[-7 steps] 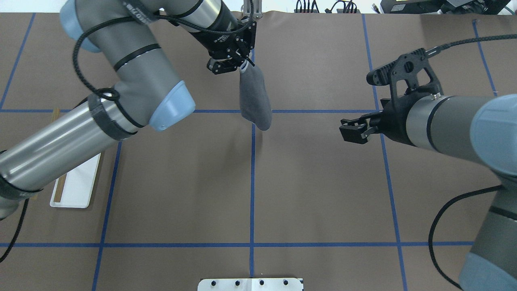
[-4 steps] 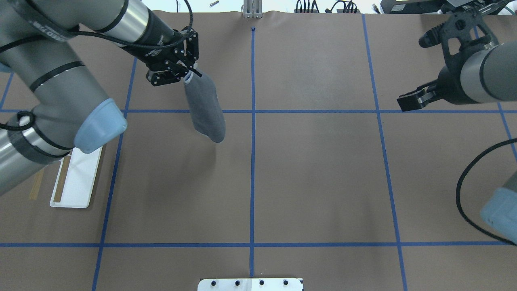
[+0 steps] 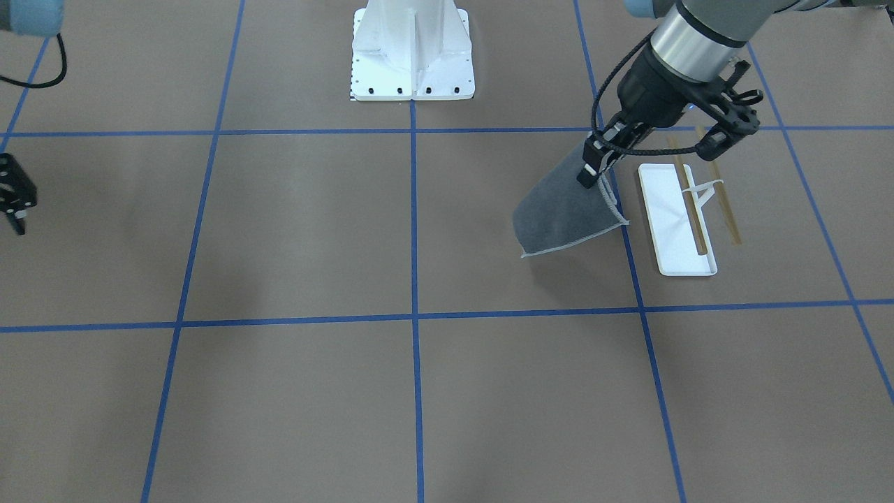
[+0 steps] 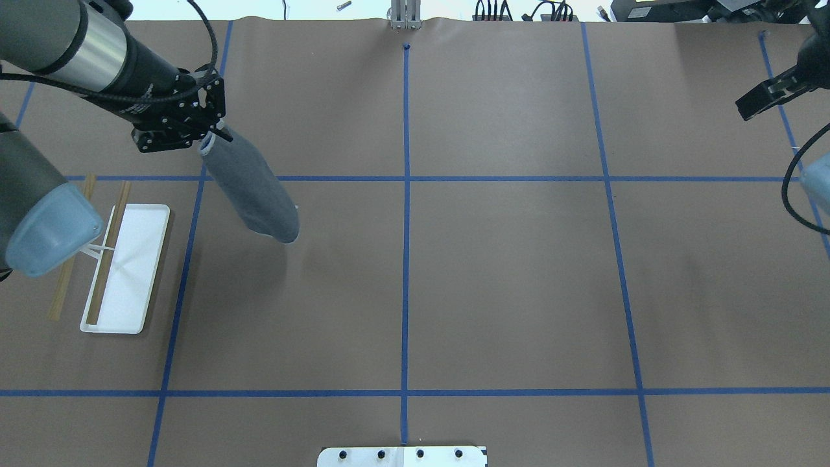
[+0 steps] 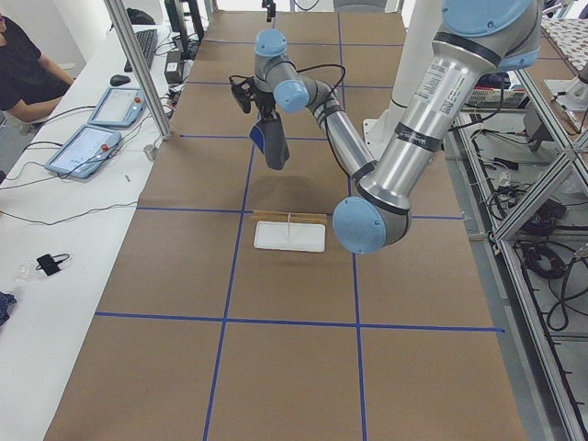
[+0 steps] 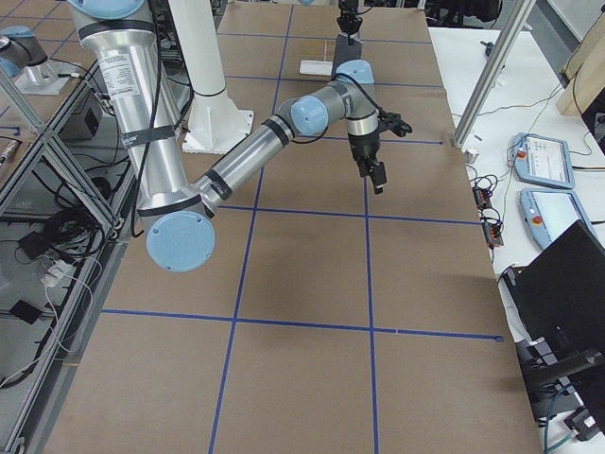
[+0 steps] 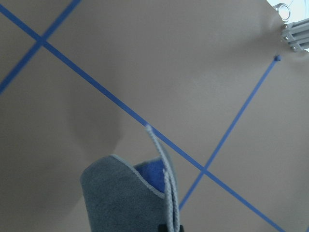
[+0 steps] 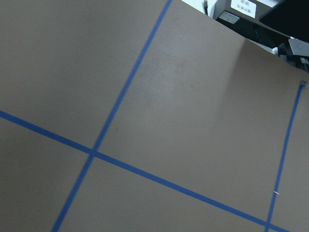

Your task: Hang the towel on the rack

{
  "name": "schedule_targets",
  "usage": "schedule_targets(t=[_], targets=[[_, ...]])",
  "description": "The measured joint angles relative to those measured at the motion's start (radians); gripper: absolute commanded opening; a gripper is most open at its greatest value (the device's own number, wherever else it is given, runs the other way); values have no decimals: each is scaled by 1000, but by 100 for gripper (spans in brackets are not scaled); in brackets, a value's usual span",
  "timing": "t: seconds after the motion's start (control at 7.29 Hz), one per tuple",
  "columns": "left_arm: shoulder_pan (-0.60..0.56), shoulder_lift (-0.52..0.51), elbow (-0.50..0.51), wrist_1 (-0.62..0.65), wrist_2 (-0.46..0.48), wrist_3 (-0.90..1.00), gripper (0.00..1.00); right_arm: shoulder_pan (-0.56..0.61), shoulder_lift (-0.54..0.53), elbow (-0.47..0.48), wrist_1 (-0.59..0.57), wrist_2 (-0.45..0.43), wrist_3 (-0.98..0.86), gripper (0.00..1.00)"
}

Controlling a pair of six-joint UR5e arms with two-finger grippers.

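Well, about halfway at best. Saw the towel (image 4: 249, 194) already off the table, pinched by the middle of one edge in the left gripper (image 4: 209, 137) and dangling in a loose fold, with a bit of blue underside peeking out in the left wrist view. Spotted the rack (image 4: 133, 279) standing on the left side of the table, near the hanging cloth but not touching it, both wooden rods (image 4: 99, 285) bare.

So counted the pickup and lift as done, and most of the carry too, judging by the short gap to the rack. Left to go, the real job: bringing the towel over a rod, lowering it to drape down both sides, then letting go. Looked tricky, honestly, with only the middle of one edge gripped and the cloth bunched narrow instead of spread wide.

Found the right gripper (image 4: 746, 109) way off at the far right edge, carrying nothing as far as visible. Couldn't tell whether spread or pressed together from these angles. Didn't expect much help from there.
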Motion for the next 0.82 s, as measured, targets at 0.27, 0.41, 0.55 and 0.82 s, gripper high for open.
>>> schedule_targets(t=[0.27,0.41,0.55,0.82], targets=[[-26,157,-51,-1,3,151,0,82,6,-118,34,90,-30,100],[-53,218,-67,-1,4,223,0,102,6,-149,37,113,-38,100],[-85,270,-72,-2,3,299,0,117,6,-174,37,137,-46,100],[-124,365,-67,-9,7,437,0,146,-6,-240,40,201,-75,100]])
